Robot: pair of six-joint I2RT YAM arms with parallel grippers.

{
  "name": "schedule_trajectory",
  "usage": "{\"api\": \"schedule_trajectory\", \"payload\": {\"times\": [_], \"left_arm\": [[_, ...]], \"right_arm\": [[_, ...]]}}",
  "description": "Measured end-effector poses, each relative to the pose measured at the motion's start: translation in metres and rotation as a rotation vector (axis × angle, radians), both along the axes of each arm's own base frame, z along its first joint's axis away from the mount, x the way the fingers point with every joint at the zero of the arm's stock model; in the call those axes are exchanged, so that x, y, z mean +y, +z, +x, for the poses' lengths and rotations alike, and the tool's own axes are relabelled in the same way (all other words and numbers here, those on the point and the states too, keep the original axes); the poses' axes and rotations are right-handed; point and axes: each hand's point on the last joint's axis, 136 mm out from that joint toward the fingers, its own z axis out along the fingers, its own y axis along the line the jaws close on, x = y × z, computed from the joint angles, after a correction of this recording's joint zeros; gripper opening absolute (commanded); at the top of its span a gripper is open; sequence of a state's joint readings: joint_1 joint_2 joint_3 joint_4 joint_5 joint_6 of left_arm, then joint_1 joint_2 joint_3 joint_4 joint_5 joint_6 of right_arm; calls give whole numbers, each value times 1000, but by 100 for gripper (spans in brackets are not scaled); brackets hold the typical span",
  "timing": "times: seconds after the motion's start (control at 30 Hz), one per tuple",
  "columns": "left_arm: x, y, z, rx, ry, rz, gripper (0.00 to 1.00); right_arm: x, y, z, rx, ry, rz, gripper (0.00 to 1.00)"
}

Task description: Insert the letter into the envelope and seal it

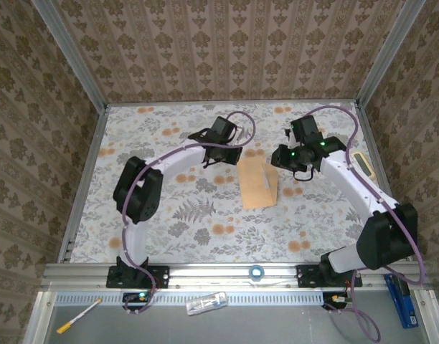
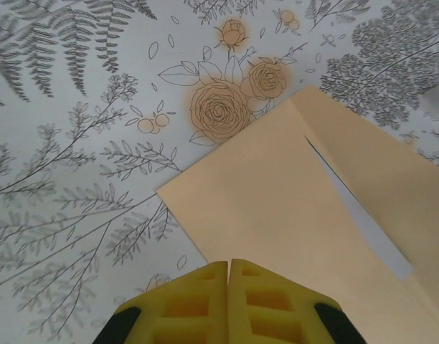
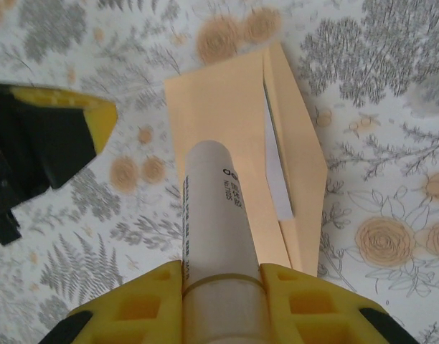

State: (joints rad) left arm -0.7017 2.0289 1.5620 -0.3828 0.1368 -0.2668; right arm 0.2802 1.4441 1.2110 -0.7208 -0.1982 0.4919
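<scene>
Tablecloth [image 1: 169, 229]: one envelope [image 1: 257, 185], one letter [image 3: 277, 175]. Right gripper: one tube [image 3: 212, 215].

Left arm [image 1: 169, 161] and right arm [image 1: 351, 179]: white curved link shells, black joint housings [image 1: 137, 193], black base plates [image 1: 137, 276]. A purple cable [image 1: 124, 197] trails back from each wrist. Left end effector [image 2: 228, 266] and right end effector [image 3: 221, 276]: yellow fingers [image 2: 183, 304] with moulded rectangular recesses, black mounts [image 2: 123, 322] behind them. Green indicator lights [image 1: 294, 153] glow just behind the right end effector. Screws and markings too small to make out.
</scene>
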Motion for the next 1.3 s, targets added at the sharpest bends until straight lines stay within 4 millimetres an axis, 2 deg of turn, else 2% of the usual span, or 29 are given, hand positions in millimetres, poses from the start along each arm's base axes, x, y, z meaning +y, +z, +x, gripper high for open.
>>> {"api": "schedule_trajectory", "payload": {"times": [0.13, 0.4, 0.7, 0.93, 1.3], "left_arm": [[-3, -17, 7, 16, 8, 29, 0], [-6, -33, 18, 36, 31, 73, 0], [-2, -48, 18, 77, 69, 99, 0], [-2, -70, 18, 111, 92, 108, 0], [-7, -69, 24, 97, 107, 83, 0]], "right_arm": [[6, -16, -7, 53, 32, -29, 24], [9, -26, -6, 88, 57, -51, 24], [10, -43, -4, 129, 77, -72, 23], [11, -44, 0, 128, 92, -79, 23], [11, -65, 0, 181, 116, -104, 23]]}}
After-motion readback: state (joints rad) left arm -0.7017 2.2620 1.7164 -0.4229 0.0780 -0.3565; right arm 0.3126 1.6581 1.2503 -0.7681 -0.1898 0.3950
